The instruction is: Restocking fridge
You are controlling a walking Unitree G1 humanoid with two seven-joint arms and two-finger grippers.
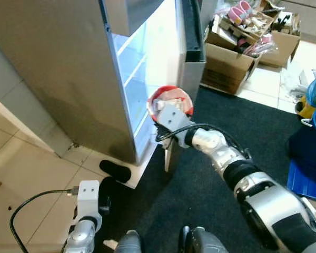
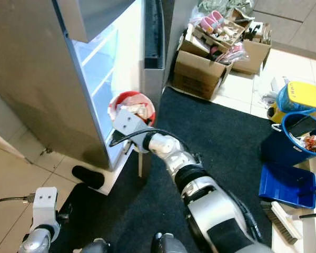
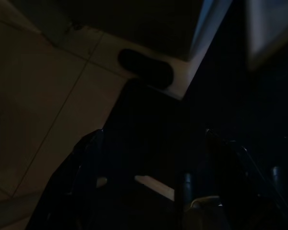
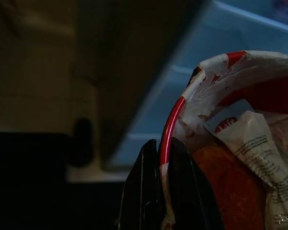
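A red bowl (image 1: 171, 100) with a torn white and red film lid hangs at the mouth of the open fridge (image 1: 139, 74), level with its lower shelves. My right gripper (image 4: 159, 158) is shut on the bowl's red rim (image 4: 170, 124), one finger on each side of it. Orange food and a crumpled packet lie inside the bowl (image 4: 240, 143). The fridge door (image 1: 192, 37) stands open just behind the bowl. My left gripper (image 3: 149, 167) hangs idle low on the left, fingers apart over the dark mat.
A black slipper (image 1: 115, 170) lies on the tiles by the fridge's base. Cardboard boxes (image 1: 231, 58) full of goods stand behind the door. At the right are a blue bucket (image 2: 300, 132), a yellow container (image 2: 303, 97) and a blue dustpan (image 2: 287, 184). A dark mat (image 1: 226, 121) covers the floor.
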